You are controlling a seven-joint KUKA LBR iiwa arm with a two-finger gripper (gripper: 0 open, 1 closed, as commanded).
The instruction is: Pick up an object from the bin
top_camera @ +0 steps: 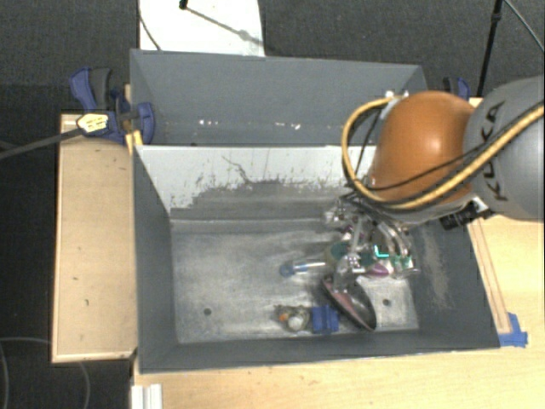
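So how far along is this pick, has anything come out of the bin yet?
Reach looks done: the gripper sits low at the bin floor's right side, beside green and pink bits. Nothing visibly lifted; the dark oval piece and blue block lie on the floor. Grasp unconfirmed; lift remains.

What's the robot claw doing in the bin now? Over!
Gripper low at right side of the bin, over green and purple bits. Close by: dark oval thing and blue block. Hold not confirmed.
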